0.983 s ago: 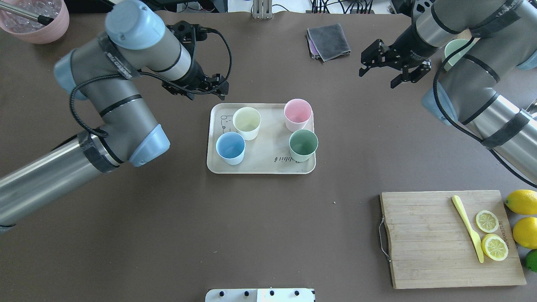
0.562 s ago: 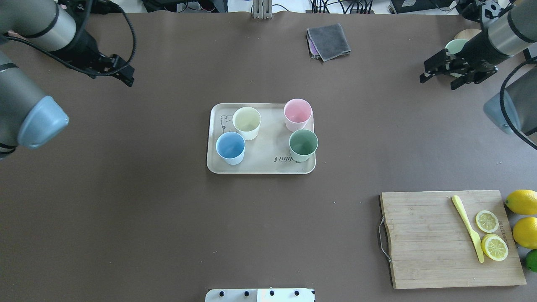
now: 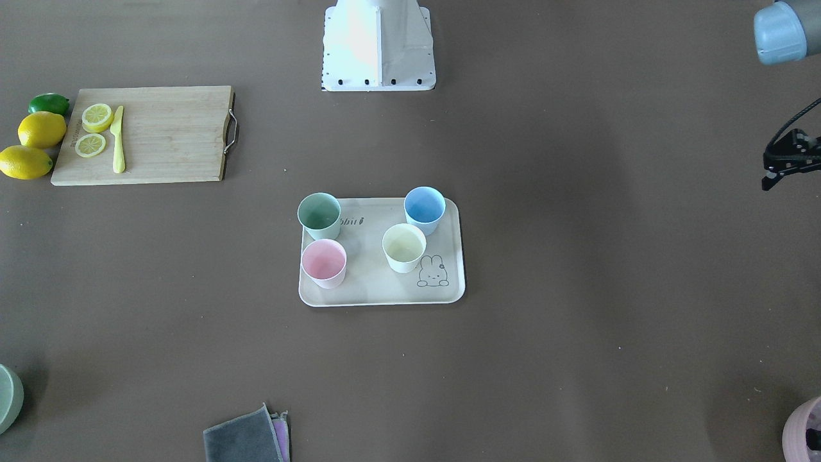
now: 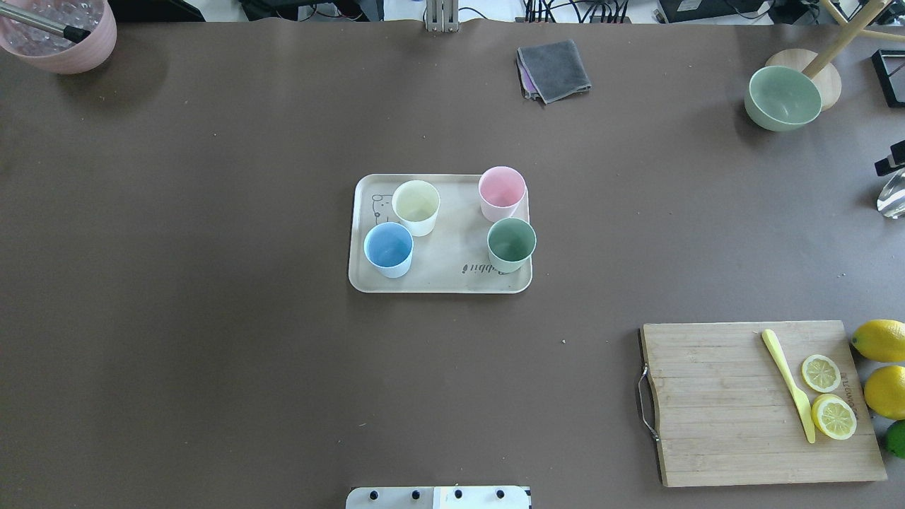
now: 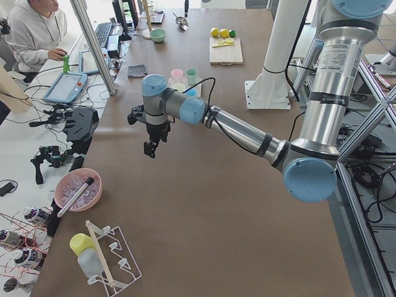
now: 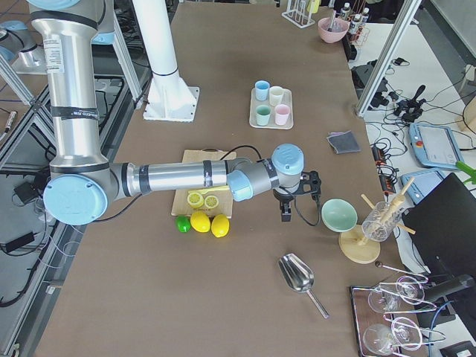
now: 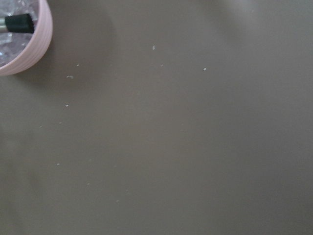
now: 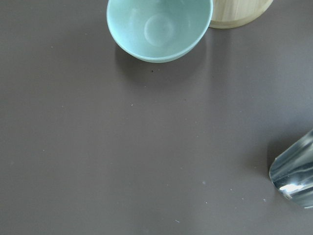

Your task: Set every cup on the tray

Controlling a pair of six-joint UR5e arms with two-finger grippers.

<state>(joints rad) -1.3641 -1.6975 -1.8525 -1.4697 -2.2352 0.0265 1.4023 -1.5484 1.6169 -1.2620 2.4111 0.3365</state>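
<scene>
Four cups stand upright on the beige tray (image 4: 452,272): cream-yellow (image 4: 416,205), light blue (image 4: 388,249), pink (image 4: 502,192) and mint green (image 4: 511,244). The front view shows the same tray (image 3: 378,289) and its rabbit drawing. My left gripper (image 3: 784,168) hangs far off at the table's left end, cut by the frame edge, above bare table near the pink container (image 7: 19,44). Only a black sliver of my right gripper (image 4: 892,158) shows, at the right edge, near the sage-green dish (image 8: 159,29). Both grippers are open. Neither holds a cup.
A pink container (image 4: 60,35) of ice with a muddler sits at the far left corner. A grey cloth (image 4: 553,68) lies at the back. A sage-green dish (image 4: 783,97) and a metal scoop (image 4: 892,199) are at the right. A wooden cutting board (image 4: 721,410) holds lemon slices and a knife.
Both arms have swung outward from the tray, the left off the left edge and the right off the right edge of the overhead view. The cups and tray have not moved.
</scene>
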